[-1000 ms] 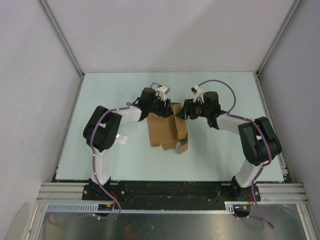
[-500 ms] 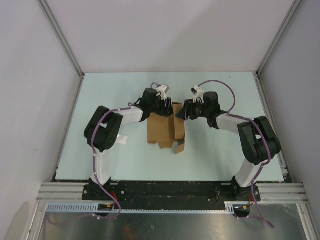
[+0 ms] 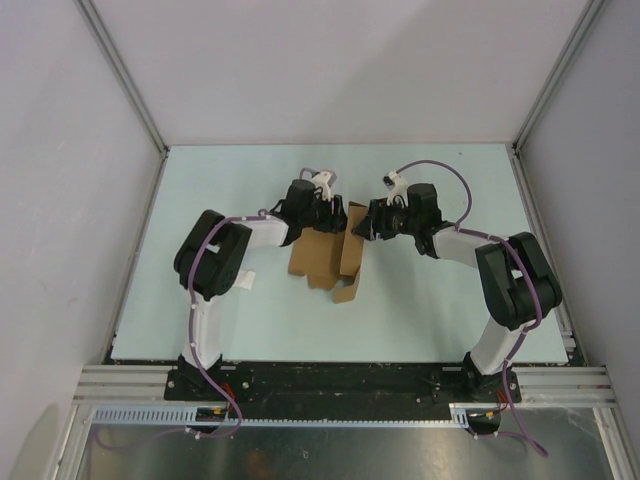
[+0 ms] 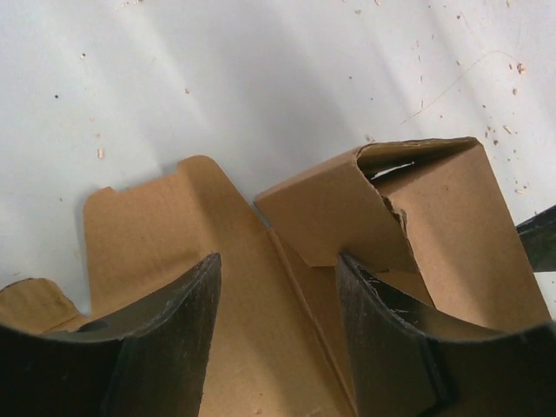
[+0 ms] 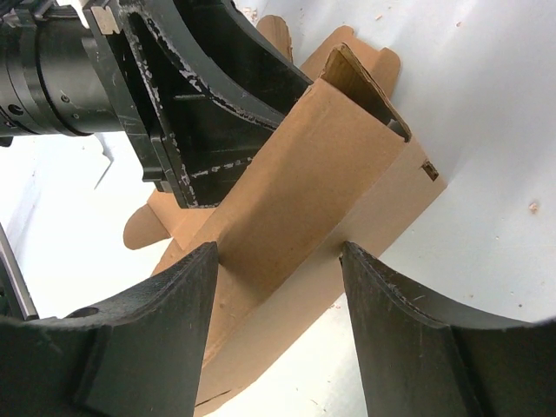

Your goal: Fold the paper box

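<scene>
The paper box (image 3: 318, 262) is a brown cardboard sheet, partly folded, lying mid-table between both arms. My left gripper (image 3: 328, 222) is at its far end. In the left wrist view it (image 4: 278, 261) stands open over the flat panel (image 4: 148, 234). Its right finger (image 4: 382, 330) reaches under a raised fold (image 4: 330, 208). My right gripper (image 3: 365, 232) comes in from the right. In the right wrist view it (image 5: 278, 250) straddles the raised panel (image 5: 313, 165), with both fingertips touching its sides.
A small white scrap of paper (image 3: 243, 280) lies beside the left arm's elbow. Grey enclosure walls stand on three sides of the pale table (image 3: 450, 300). The left gripper's black fingers (image 5: 200, 113) sit just behind the raised panel in the right wrist view.
The box's near end has swung left and drawn back towards the grippers, and its right part stands more upright. The left gripper has shifted slightly, the right one has not; their jaws have kept the same width.
</scene>
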Motion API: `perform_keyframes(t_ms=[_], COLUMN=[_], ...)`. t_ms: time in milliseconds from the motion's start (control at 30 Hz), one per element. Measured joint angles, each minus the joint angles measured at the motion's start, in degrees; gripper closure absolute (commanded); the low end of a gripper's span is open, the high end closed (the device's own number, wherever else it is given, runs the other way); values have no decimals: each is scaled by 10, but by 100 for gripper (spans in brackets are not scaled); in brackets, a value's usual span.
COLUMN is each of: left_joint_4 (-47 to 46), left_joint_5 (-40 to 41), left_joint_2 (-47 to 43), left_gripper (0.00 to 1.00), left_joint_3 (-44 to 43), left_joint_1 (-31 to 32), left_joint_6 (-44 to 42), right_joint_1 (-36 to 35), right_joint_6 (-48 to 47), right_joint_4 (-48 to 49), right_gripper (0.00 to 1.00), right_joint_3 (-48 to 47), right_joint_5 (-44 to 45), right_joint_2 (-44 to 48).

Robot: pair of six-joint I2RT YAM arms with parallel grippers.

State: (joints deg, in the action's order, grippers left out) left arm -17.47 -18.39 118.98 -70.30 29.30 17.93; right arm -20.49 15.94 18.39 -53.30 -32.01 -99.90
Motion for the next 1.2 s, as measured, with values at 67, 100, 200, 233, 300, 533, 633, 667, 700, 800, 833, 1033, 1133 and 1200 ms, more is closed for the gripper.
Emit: perform_keyframes(t_ms=[67,100,200,233,300,533,633,667,700,800,833,1033,1133,1200], left_joint_4=[-5,-6,-13,-14,-17,-22,-27,-28,-30,-41,-45,-60,-56,-54], left_joint_5=[0,0,1,1,0,1,2,2,3,4,5,8,15,19], left_joint_2=[0,1,4,5,7,12,16,17,17,17,17,-1,-17,-26], left_gripper=[39,39,39,39,39,39,39,39,39,39,39,39,39,39], left_joint_3=[2,2,2,2,2,2,2,2,3,11,14,45,64,75], left_joint_1=[0,0,1,2,3,11,12,12,13,14,14,17,18,18], left_joint_6=[8,12,25,31,40,67,80,82,86,91,90,89,85,82], right_joint_1=[0,0,0,0,1,3,4,4,4,4,4,6,7,7], right_joint_6=[0,0,0,0,0,0,0,0,0,-1,-1,-1,-2,-3], right_joint_4=[0,0,1,2,2,4,4,4,4,4,4,4,3,3], right_gripper=[36,36,36,36,37,37,37,37,36,36,36,36,35,32], right_joint_3=[0,0,0,0,0,0,0,0,0,0,0,0,0,0], right_joint_5=[0,0,0,0,0,-5,-6,-6,-6,-7,-7,-9,-9,-8], right_joint_2=[-1,-1,-1,-2,-2,-4,-4,-4,-4,-4,-4,-4,-4,-4])
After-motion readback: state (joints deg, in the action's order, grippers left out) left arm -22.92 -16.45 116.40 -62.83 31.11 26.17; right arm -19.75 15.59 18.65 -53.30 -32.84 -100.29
